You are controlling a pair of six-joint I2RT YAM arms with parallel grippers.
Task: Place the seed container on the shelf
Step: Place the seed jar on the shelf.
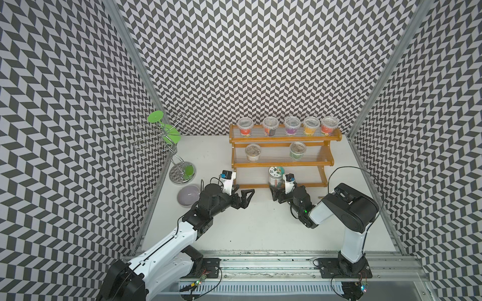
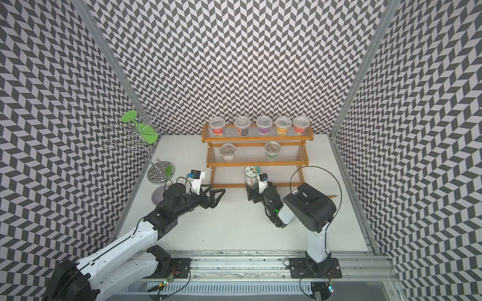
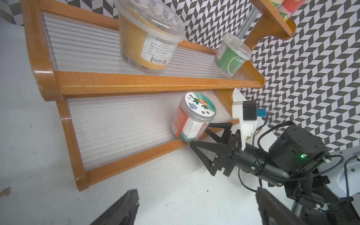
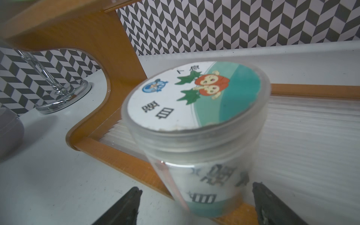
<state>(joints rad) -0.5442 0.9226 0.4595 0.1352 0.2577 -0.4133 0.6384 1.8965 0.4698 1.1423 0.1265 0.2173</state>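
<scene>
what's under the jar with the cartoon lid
The seed container stands on the shelf's lowest clear ribbed tier, right by its front wooden rail. Whether its base sits flat is hidden.

The shelf (image 1: 284, 164) stands far on the table (image 1: 247, 229), right of centre. Five tubs (image 1: 292, 125) line its top, farthest tier, and two tubs (image 1: 253, 152) sit on the middle tier. The seed container (image 1: 276, 177) stands on the lowest, nearest tier, against the front rail. Left of the shelf is a wire stand (image 1: 182, 173), with a bowl (image 1: 188, 195) just nearer.
</scene>
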